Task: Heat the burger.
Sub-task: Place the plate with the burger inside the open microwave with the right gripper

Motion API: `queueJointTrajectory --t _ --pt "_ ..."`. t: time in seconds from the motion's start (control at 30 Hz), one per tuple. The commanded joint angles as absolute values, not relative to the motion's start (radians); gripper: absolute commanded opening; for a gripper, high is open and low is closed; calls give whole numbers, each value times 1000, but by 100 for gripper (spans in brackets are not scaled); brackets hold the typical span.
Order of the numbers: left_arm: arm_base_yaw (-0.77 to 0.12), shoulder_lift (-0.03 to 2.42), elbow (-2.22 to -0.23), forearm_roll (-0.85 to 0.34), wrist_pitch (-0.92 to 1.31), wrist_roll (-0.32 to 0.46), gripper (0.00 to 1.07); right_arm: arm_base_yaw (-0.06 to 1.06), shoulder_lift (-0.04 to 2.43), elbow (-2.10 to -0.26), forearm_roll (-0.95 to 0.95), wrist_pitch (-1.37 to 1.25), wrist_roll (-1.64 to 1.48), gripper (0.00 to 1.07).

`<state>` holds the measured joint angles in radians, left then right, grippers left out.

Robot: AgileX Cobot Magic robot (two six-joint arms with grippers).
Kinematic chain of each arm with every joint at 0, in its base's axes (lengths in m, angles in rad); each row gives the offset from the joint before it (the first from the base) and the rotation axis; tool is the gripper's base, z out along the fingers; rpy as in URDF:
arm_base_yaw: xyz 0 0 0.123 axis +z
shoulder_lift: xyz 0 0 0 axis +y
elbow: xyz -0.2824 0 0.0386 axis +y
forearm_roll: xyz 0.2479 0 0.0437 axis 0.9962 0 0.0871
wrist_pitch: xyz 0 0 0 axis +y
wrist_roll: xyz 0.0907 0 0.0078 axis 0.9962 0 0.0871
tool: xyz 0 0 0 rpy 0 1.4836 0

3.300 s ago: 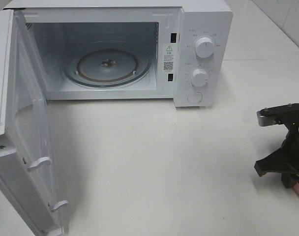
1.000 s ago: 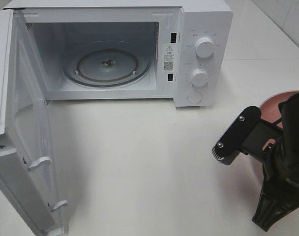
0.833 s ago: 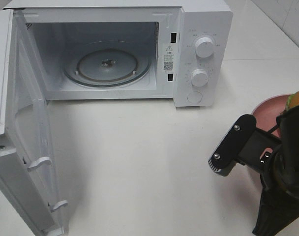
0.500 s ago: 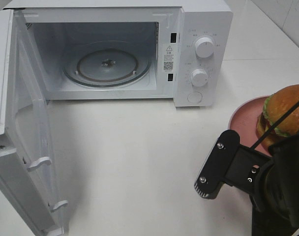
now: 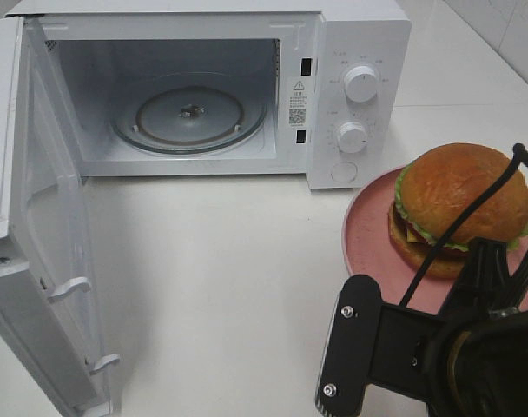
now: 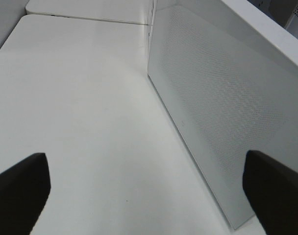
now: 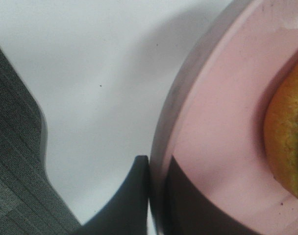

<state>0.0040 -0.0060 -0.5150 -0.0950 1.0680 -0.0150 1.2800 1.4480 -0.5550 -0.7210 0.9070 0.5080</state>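
Observation:
The burger (image 5: 459, 201), with its glossy brown bun, green lettuce and yellow cheese, sits on a pink plate (image 5: 368, 239) at the right of the exterior view. My right gripper (image 5: 478, 276) holds the plate's near rim. In the right wrist view its dark fingers (image 7: 134, 196) pinch the pink rim (image 7: 161, 147), one above and one below, and the burger's bun (image 7: 288, 147) shows at the edge. A shadow lies on the table under the plate. My left gripper (image 6: 149, 196) stands wide open with nothing between its fingertips, beside the microwave door's outer face (image 6: 222, 112).
The white microwave (image 5: 359, 52) stands at the back with its door (image 5: 38, 261) swung wide open to the left. Its glass turntable (image 5: 190, 113) is bare. Two knobs (image 5: 360, 84) and a round button are on its right panel. White tabletop (image 5: 229, 278) lies in front.
My right arm has come in from the right edge and moved left and toward the camera, bringing the pink plate with the burger mostly into view. The microwave and left gripper have not moved.

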Motion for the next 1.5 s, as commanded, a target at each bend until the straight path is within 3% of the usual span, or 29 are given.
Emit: queueJointTrajectory --t 0.03,0.73,1.5 --pt "7 -23 -516 -98 1068 -15 100 1291 1442 -554 -779 926 474 0" --pt "7 -23 -516 -98 1068 -15 100 1295 1442 -556 -804 783 80 1" --pt "7 -23 -516 -98 1068 -15 100 1258 1442 -556 -877 673 -33 1"
